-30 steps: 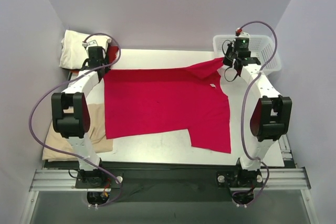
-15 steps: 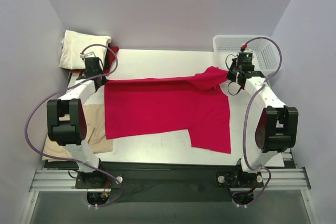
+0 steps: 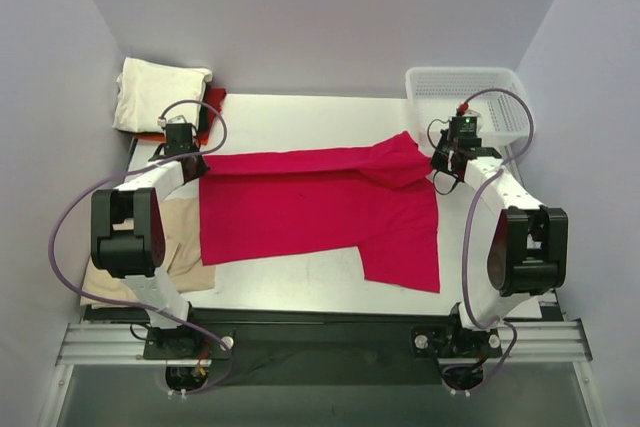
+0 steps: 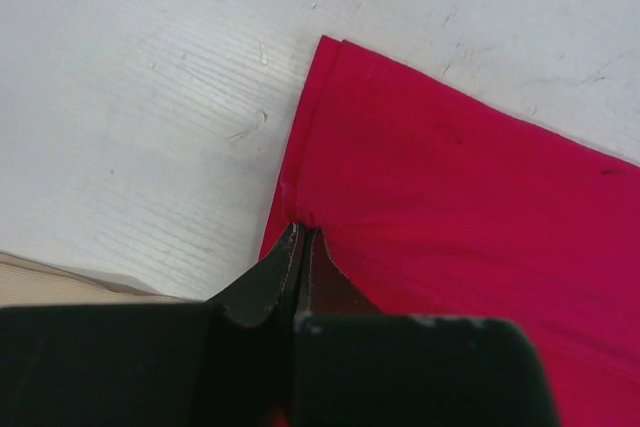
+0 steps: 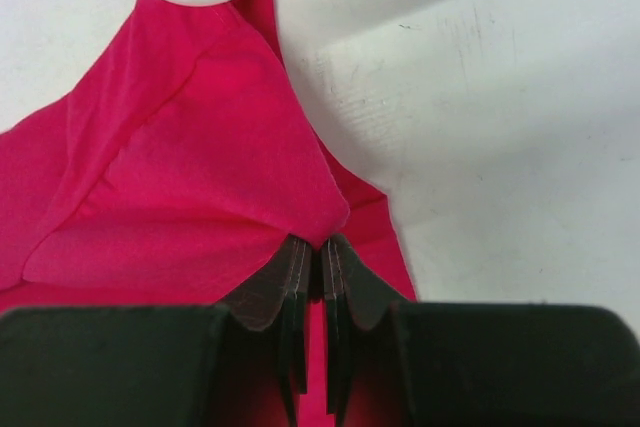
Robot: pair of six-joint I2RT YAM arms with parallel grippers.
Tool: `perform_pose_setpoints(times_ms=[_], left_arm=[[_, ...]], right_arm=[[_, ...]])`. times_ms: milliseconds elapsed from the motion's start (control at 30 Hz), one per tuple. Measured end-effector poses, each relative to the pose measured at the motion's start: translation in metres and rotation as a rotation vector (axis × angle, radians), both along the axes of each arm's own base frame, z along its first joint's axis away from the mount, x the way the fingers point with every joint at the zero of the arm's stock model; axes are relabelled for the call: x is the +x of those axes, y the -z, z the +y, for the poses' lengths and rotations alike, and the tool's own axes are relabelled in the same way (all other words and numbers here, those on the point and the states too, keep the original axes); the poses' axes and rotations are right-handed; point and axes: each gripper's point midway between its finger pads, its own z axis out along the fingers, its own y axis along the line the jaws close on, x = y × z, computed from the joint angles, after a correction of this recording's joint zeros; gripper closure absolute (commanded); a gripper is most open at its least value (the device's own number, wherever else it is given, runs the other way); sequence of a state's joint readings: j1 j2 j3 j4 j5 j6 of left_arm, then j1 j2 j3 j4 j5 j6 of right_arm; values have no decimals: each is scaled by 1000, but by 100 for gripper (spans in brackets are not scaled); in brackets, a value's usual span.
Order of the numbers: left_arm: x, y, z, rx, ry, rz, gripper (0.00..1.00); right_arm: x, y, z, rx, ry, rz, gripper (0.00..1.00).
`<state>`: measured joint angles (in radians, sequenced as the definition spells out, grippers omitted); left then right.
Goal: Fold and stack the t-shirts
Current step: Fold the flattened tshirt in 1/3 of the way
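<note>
Two more shirts sit at the left: a cream shirt (image 3: 150, 95) far back, a tan shirt (image 3: 188, 235) nearer. A white basket (image 3: 480, 87) stands far right. The red shirt (image 3: 310, 207) lies spread on the table (image 3: 300, 112). Both arms reach low. The left gripper (image 4: 303, 233) pinches its left edge, the right gripper (image 5: 320, 245) its right side.

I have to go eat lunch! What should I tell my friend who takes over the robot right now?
Left gripper: jaws shut on the far left corner of the red t-shirt.
Right gripper: jaws shut on its far right part, beside the white basket.
The red shirt lies spread on the table. A folded cream-white shirt sits far left; a tan-beige shirt lies at the left edge, under the left arm.
Done: far edge gripped at both ends and doubled over a little.
Left: finish the fold, then stack it, likely with the others.
</note>
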<state>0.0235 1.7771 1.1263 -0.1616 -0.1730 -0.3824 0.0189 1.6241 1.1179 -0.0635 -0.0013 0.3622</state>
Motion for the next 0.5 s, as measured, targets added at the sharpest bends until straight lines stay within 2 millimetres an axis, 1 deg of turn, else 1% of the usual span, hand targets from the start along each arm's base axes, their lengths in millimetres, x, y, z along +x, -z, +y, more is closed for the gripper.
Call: perform_pose_setpoints(times_ms=[200,233,267,300,333,367,400,433,467,500], left_arm=[[-8,7,0,-3,-1,29,100],[-9,8,0,-4,-1,33,96],[-10,9,0,-4,-2,39,68],[-11,10,0,-2,0,46,58],[-13,11,0,-3,-2,54,53],[-15,12,1,-3,-9,62,45],[-17,13,1,-2,-15,69,41],[-19,14,2,-3,-21,78,35],[-20,15,3,-3,-28,84,25],[-22,16,4,-1,-32,89,22]], right_arm=[[-13,10,-1,3,10,34,100],[-15,12,-1,4,12,40,100],[-16,13,-1,6,15,45,97],[-18,14,-1,7,16,52,92],[-19,16,-1,9,20,56,79],[-20,16,0,14,26,60,76],[-21,17,-1,12,29,63,70],[-23,17,-2,9,33,65,61],[-24,17,-2,7,36,66,58],[-26,15,-3,3,41,67,56]])
